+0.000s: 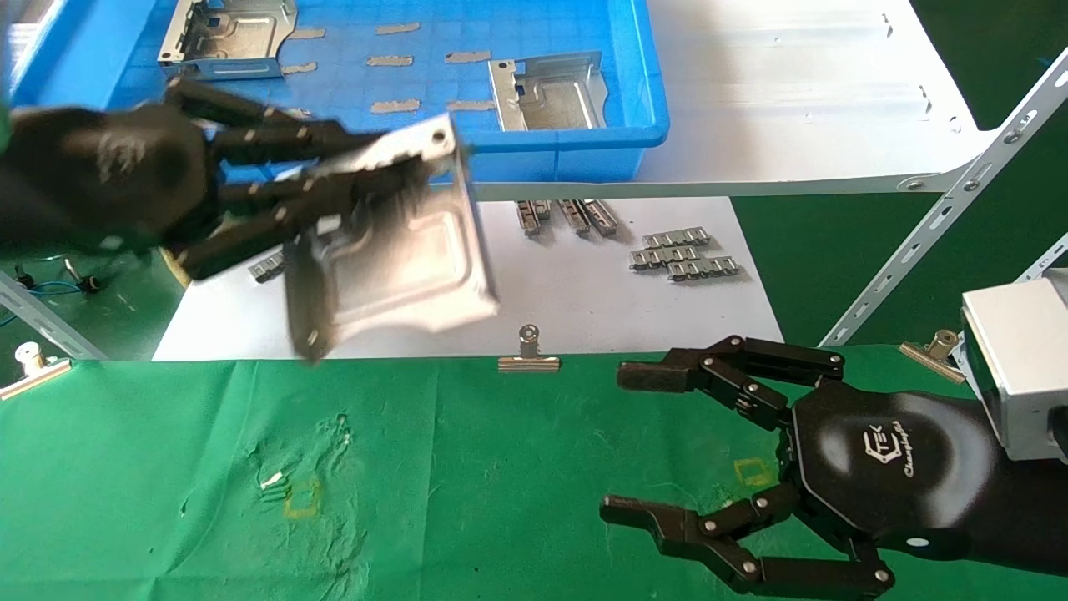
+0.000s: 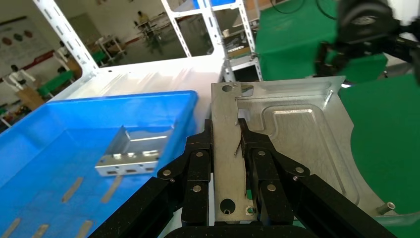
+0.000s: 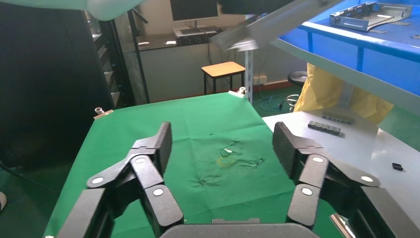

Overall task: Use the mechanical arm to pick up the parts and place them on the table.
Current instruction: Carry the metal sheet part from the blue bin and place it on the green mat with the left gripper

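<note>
- Overhead, from the head view, the left mechanical arm (image 1: 334, 184) reaches in from the left with a silver part (image 1: 392, 259) clenched by one upturned wall, so the tray hangs tilted in the air above the white shelf board (image 1: 584, 292), near the back edge of the green table (image 1: 501, 467). Gripping the wall keeps the flat face free, which should suit laying it down.
- Two more parts (image 1: 551, 92) lie in the blue bin (image 1: 651, 125) behind; small ribbed strips (image 1: 684, 255) sit on the white board.
- The right mechanical arm (image 1: 667, 451) hovers low over the table's right side, back of the hand toward the camera, fingers spread wide and holding nothing; it looks idle.
- Next, the left wrist view shows the black fingers (image 2: 198, 168) closed on either side of the held part's (image 2: 297, 134) upright wall, the tray's embossed face stretching away toward the green cloth, the bin (image 2: 74, 129) off to one side.
- Lastly, the right wrist view shows that hand's padded fingertips (image 3: 161, 141) parted, with only wrinkled green cloth (image 3: 198, 129) between them.
</note>
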